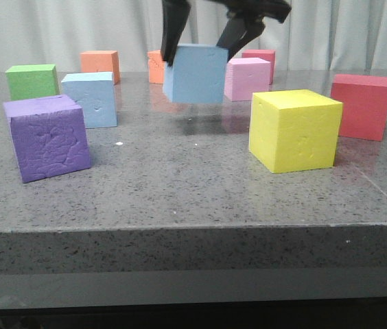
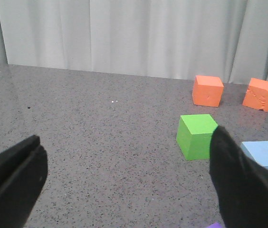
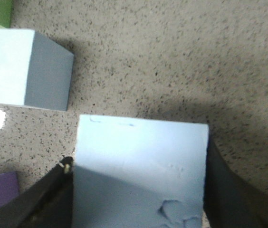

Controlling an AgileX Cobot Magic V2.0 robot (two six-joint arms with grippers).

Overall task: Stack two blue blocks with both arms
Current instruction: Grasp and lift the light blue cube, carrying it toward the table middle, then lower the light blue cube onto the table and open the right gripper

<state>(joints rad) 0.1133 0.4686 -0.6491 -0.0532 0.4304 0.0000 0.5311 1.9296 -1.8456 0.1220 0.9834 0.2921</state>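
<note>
Blue blocks: two sky-blue foam cubes, one resting, one lifted. Nearest on the speckled grey stone bench [image 1: 180, 199]: a purple cube [image 1: 48, 137] at front left with a wrinkled, pitted face, and a larger yellow cube [image 1: 295, 130] at front right, sharp-edged, faintly dented. Behind the purple cube, just beside it, the resting blue block [image 1: 90, 99], flat on the bench, front face lightly pocked. Further right, the lifted blue block [image 1: 195, 74], clear of the surface, shadow and faint reflection beneath, slightly tilted. Right tool [image 1: 204, 46] clenched on the lifted blue block, black angular fingers pressing opposite sides near its top; in the right wrist view the same block [image 3: 138, 175] between dark fingers [image 3: 39, 204], a chipped dent low on its face, the resting block [image 3: 24, 66] beyond it. Left tool [image 2: 124, 190] released, its two black fingers spread wide with bare bench between them, nothing held. Near the lifted block's right, a pale pink cube [image 1: 247, 78]; at far right a red cube [image 1: 361, 104]. At left rear a green cube [image 1: 32, 80], smooth-faced. Furthest back, an orange cube [image 1: 100, 65], a second orange cube [image 1: 156, 67] mostly hidden behind the lifted block, and a red-pink cube [image 1: 262, 58] behind the pink one. Beyond all, pleated pale curtain [image 2: 124, 33].
</note>
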